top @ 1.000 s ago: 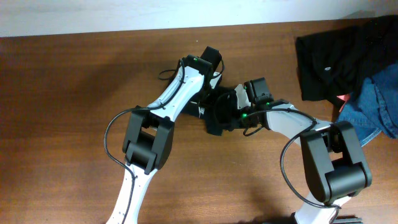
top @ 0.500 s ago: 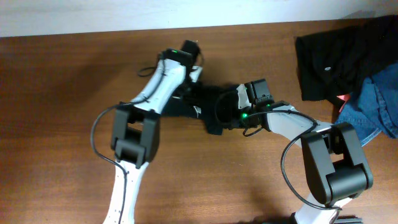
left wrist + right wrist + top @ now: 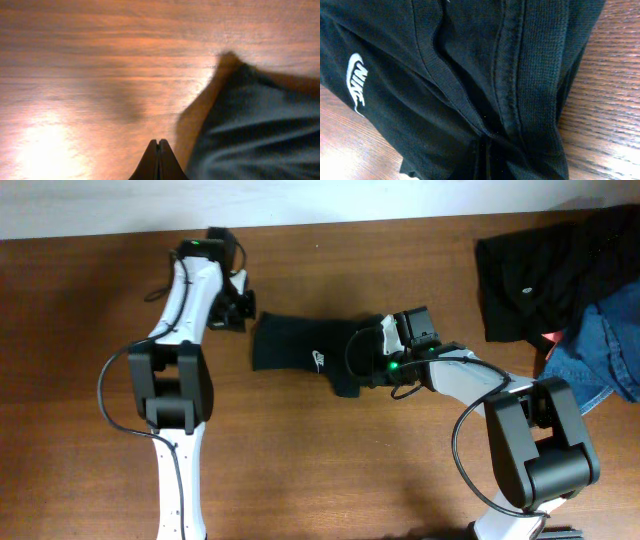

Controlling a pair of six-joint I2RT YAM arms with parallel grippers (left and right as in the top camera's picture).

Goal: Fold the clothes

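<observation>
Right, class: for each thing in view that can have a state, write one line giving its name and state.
Black short-sleeved T-shirt with white swoosh logo: folded into a narrow bundle, lying flat.
Left hand: shut, empty, beside the shirt's left end.
Right hand: shut on the shirt's right end.
Black garment at the far right: unfolded heap.
Blue denim garment: crumpled, unfolded.
</observation>
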